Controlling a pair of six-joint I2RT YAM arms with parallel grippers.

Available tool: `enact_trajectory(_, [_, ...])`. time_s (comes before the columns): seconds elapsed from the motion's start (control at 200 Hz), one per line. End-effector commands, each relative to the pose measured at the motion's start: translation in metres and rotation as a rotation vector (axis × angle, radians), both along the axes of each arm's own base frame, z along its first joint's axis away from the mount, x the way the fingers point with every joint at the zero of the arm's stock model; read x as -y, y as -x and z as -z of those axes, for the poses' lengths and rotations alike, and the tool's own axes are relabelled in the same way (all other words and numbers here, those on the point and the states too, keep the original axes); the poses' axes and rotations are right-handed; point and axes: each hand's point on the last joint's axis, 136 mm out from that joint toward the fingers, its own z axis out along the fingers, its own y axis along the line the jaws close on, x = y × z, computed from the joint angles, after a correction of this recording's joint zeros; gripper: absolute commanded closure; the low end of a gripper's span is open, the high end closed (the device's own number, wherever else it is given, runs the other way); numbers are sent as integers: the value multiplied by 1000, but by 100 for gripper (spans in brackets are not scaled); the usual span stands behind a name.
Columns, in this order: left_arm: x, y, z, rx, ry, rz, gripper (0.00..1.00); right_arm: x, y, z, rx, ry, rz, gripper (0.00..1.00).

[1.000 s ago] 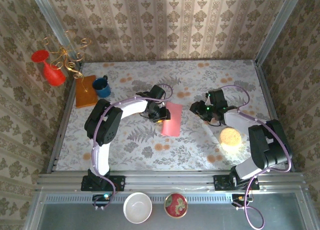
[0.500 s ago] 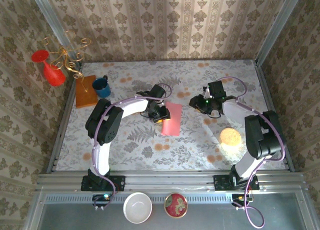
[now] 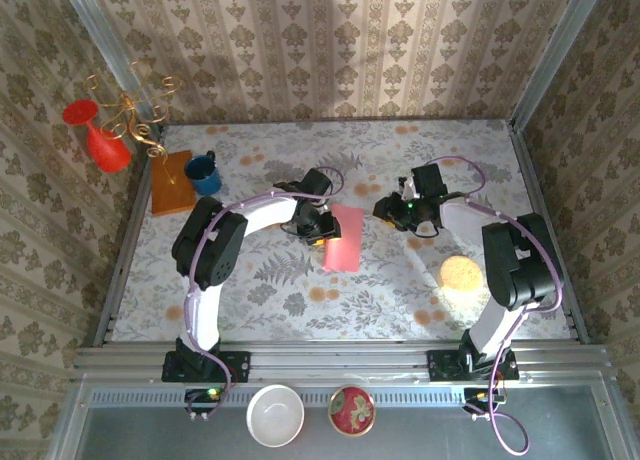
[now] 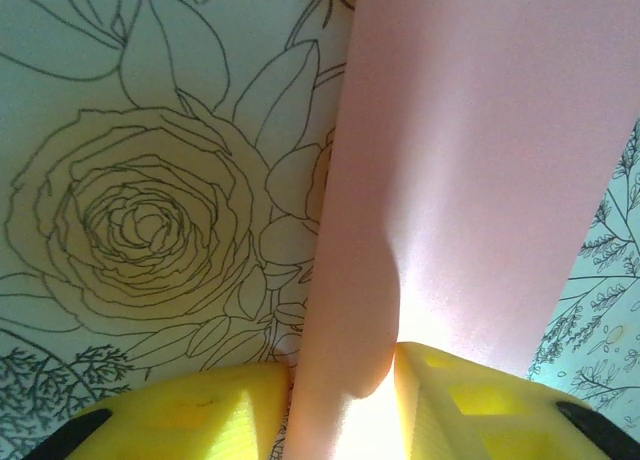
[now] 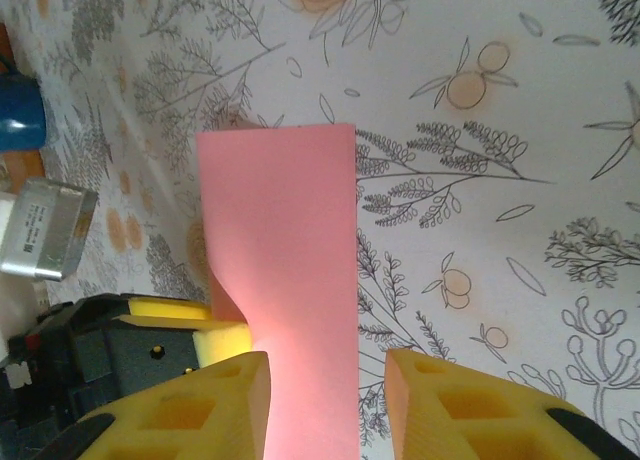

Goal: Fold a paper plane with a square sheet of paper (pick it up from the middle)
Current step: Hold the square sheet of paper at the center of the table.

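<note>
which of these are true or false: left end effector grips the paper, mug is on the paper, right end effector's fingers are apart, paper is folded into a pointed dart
1. The left end effector grips the paper. True: the sheet's edge runs between its two yellow fingers.
2. The mug stands on the paper. False: it stands far off at the table's left side, by the board.
3. The right end effector has its fingers apart. True.
4. The paper is folded into a pointed dart. False: from above it is a plain rectangle with no point.
</note>
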Motion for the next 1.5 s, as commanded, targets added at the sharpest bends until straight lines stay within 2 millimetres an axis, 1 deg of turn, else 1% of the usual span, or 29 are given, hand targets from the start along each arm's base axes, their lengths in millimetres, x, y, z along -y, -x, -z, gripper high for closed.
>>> enact_trajectory(0.0, [-60, 62, 101, -214, -312, 53, 61, -12, 3, 2, 6, -13, -54, 64])
enact_trajectory(0.265, [-59, 64, 108, -229, -312, 81, 61, -14, 2, 8, -3, 1, -64, 66])
enact_trajectory(0.405, [-58, 64, 110, -237, -310, 84, 61, -20, 3, 10, -10, -10, -81, 66])
enact_trajectory(0.545, [-59, 64, 112, -242, -318, 81, 60, -29, 6, 10, -15, -26, -112, 67])
enact_trajectory(0.715, [-62, 63, 113, -246, -338, 73, 60, -45, 12, 11, -22, -45, -159, 70])
enact_trajectory(0.88, [-66, 65, 116, -268, -356, 58, 60, -55, 16, 17, -39, -62, -161, 72])
enact_trajectory(1.07, [-71, 68, 119, -291, -370, 38, 59, -59, 18, 21, -54, -79, -153, 73])
enact_trajectory(1.31, [-70, 69, 120, -298, -361, 40, 59, -62, 24, 29, -81, -76, -164, 74])
enact_trajectory(1.496, [-71, 71, 121, -310, -366, 39, 59, -62, 27, 37, -104, -64, -165, 77])
